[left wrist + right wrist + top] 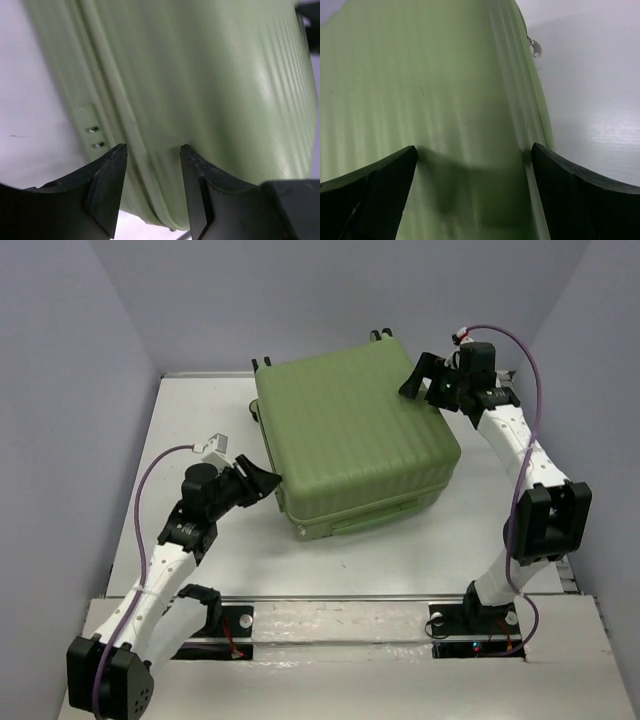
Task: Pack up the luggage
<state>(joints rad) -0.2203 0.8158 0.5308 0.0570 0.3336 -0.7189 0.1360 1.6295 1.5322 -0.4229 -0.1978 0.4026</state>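
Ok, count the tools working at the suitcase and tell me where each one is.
2. The left tool is at the suitcase's left side, by its near corner. The right tool is at the middle of its right side. None seems hidden.

Shut luggage (pixel 350 440) central; free table (pixel 400 560) nearside

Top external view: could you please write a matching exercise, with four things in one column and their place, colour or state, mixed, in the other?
Column one
1. luggage
2. left hand
3. right hand
4. table

Column two
A. open wide at the middle of the luggage's right side
B. light green, closed, lying flat
C. white
D. open at the luggage's near left corner

Pairs: 1-B, 2-D, 3-A, 4-C
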